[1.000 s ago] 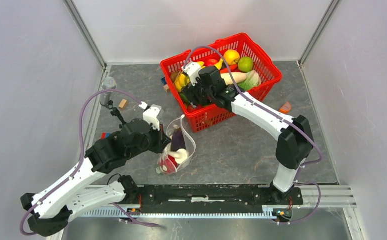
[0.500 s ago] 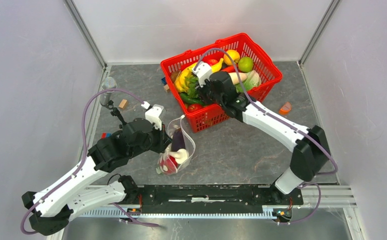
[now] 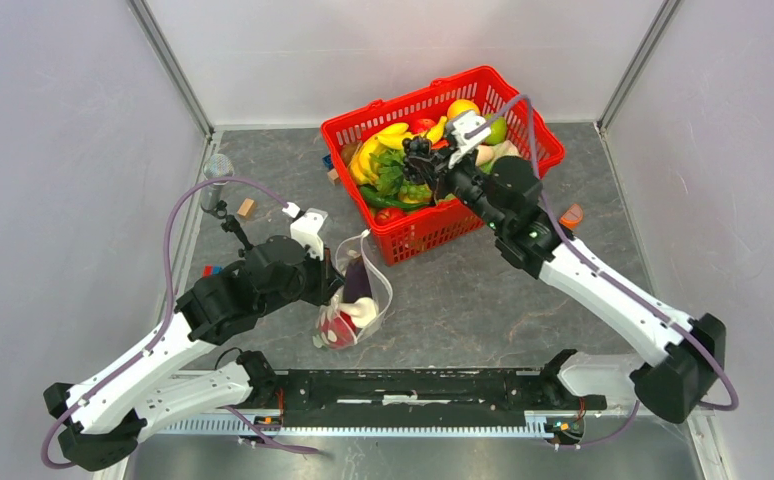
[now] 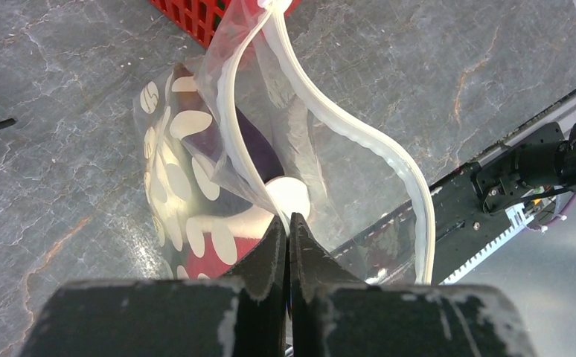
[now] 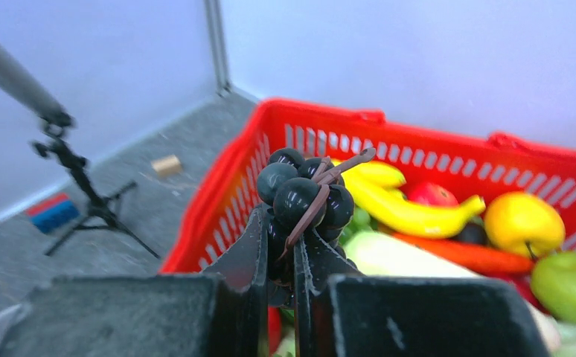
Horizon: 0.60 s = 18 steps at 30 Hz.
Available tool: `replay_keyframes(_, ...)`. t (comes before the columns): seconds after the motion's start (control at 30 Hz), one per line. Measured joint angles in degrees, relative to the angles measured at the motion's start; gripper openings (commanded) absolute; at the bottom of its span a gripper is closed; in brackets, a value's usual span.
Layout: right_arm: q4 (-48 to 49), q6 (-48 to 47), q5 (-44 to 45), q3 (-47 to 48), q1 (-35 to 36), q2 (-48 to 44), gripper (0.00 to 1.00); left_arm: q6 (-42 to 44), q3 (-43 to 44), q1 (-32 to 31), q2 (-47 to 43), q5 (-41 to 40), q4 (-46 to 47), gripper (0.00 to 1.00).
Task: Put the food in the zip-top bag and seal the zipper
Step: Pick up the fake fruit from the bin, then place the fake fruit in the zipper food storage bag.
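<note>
Grapes (image 5: 304,197) — dark plastic bunch — over red plastic basket (image 5: 419,126)
Right gripper (image 5: 283,245) clamps them; left gripper (image 4: 286,223) pinches dotted clear bag (image 4: 181,178) by its edge, likely holding it open.

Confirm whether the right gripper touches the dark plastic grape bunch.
Touching. Right wrist view shows the right gripper clamped on the underside of the dark plastic grape bunch.

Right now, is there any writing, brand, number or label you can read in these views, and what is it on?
No readable text anywhere.
zip-top bag: white dots only, no lettering.
red basket and the toy food in it: no print.
grape bunch: no print.
black rail: small pale marks, too small to read.
</note>
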Motion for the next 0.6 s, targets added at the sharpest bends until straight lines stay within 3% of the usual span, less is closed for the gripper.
replay_keyframes(0.4, 12.2, 13.4, -21.6, -6.8, 0.7, -9.9, 0.07, 0.0, -0.2, 0.0, 0.0, 0.9, 1.1, 0.04)
replay_keyframes(0.6, 13.6, 16.5, -27.7, -11.8, 7.1, -9.0, 0.08, 0.0, -0.5, 0.0, 0.0, 0.9, 1.8, 0.04)
